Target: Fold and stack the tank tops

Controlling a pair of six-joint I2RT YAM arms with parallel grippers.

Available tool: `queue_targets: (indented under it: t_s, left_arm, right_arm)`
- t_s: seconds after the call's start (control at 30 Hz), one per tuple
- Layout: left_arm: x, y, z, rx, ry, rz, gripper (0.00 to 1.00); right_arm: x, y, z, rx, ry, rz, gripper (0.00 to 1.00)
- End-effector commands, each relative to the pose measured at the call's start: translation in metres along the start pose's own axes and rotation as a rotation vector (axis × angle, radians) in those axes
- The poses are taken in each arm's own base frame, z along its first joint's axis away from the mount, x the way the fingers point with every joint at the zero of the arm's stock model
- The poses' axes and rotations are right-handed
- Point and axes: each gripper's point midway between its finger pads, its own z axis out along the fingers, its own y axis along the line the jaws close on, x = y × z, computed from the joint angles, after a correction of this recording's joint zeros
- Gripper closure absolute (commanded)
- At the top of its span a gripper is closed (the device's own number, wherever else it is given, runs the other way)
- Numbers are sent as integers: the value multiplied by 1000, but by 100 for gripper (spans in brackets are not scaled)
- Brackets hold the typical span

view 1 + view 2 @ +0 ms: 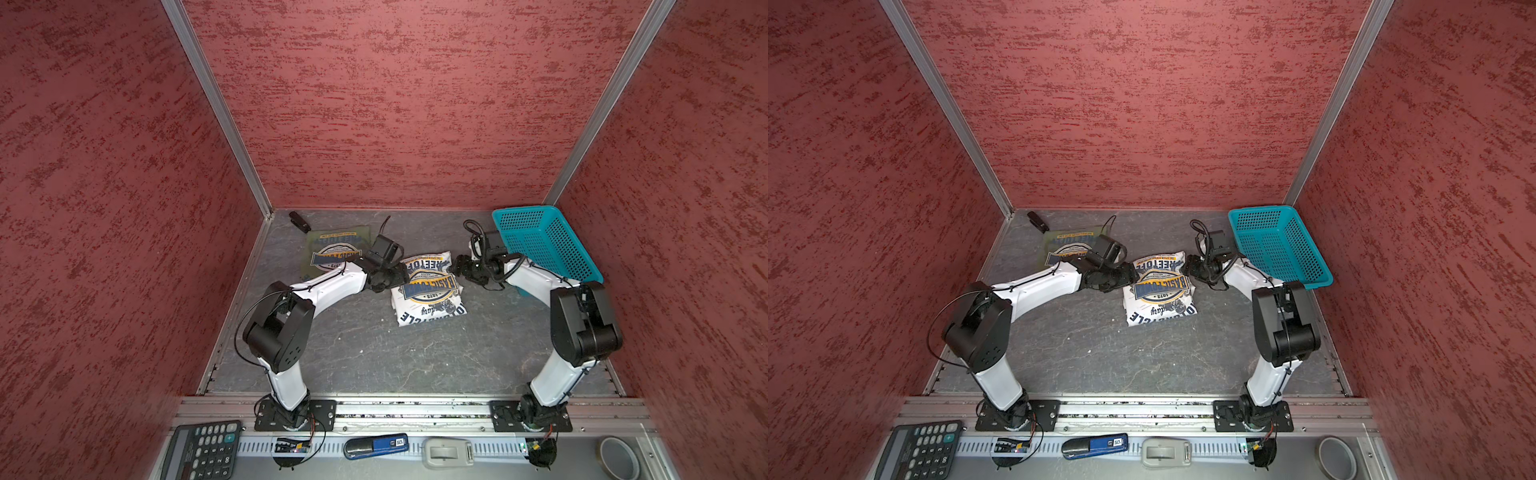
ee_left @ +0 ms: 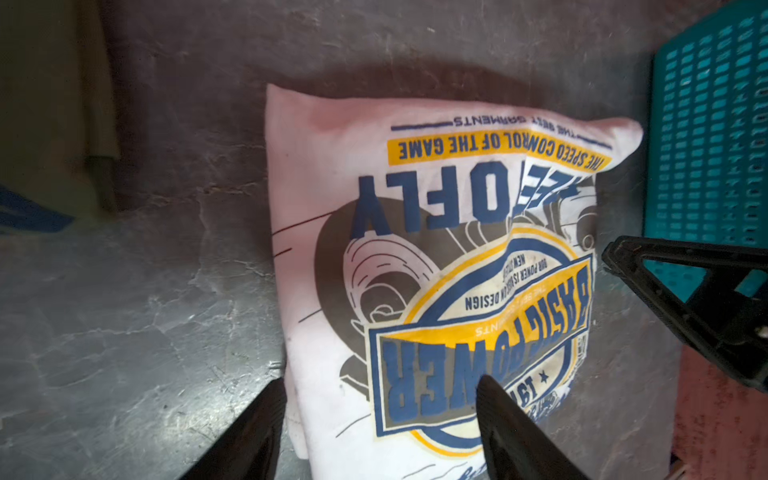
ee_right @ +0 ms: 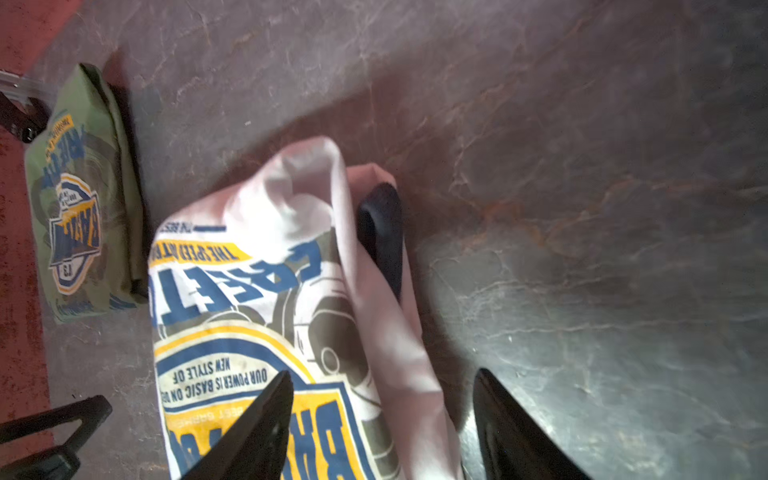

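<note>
Left gripper [image 2: 380, 380] and right gripper [image 3: 383, 373] spread open, empty, folded white tank top [image 1: 428, 291] between them, olive tank top [image 1: 332, 249] behind left gripper

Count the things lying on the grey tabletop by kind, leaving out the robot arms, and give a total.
Tank tops: 2 (olive green tank top, white tank top)
Turquoise basket: 1
Small black object: 1
Total: 4

olive tank top [image 1: 332, 240]: partly behind left arm [image 1: 328, 286] | white tank top [image 2: 324, 166]: cropped at wrist-view edge
</note>
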Motion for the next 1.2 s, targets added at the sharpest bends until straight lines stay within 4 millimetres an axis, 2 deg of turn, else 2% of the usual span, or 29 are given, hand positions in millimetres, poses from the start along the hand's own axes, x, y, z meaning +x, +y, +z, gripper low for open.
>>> queue_targets:
  t_s: [0.0, 0.13, 0.27, 0.4, 0.5, 0.6, 0.77, 0.97, 1.07, 1.17]
  left_arm:
    - [-24, -47, -3, 98, -83, 120, 34]
    - [-31, -87, 13, 215, -55, 149, 40]
    - [-33, -117, 37, 290, -7, 159, 42]
    - [-36, -135, 70, 337, 47, 151, 44]
    - [-39, -142, 92, 353, 67, 142, 46]
    - [-49, -137, 111, 323, 47, 131, 50]
    - [-73, -116, 138, 272, 11, 72, 50]
    - [-78, -97, 161, 247, 33, 25, 50]
    - [-84, -94, 155, 249, 35, 18, 48]
    - [-97, -105, 125, 266, 17, 44, 41]
  right_arm:
    - [-5, 10, -16, -13, -79, -29, 31]
    - [18, 11, -20, -74, -71, -6, 32]
    - [37, 12, -17, -135, -52, 18, 36]
    - [43, 6, -7, -123, -43, 19, 38]
    - [43, 6, -2, -123, -41, 6, 40]
    - [50, 6, 4, -132, -20, 3, 51]
    - [67, -1, 11, -116, 18, 10, 71]
    - [90, -12, 13, -115, 57, 24, 85]
    - [99, -16, 12, -111, 77, 34, 87]
    - [100, -15, 2, -110, 67, 29, 77]
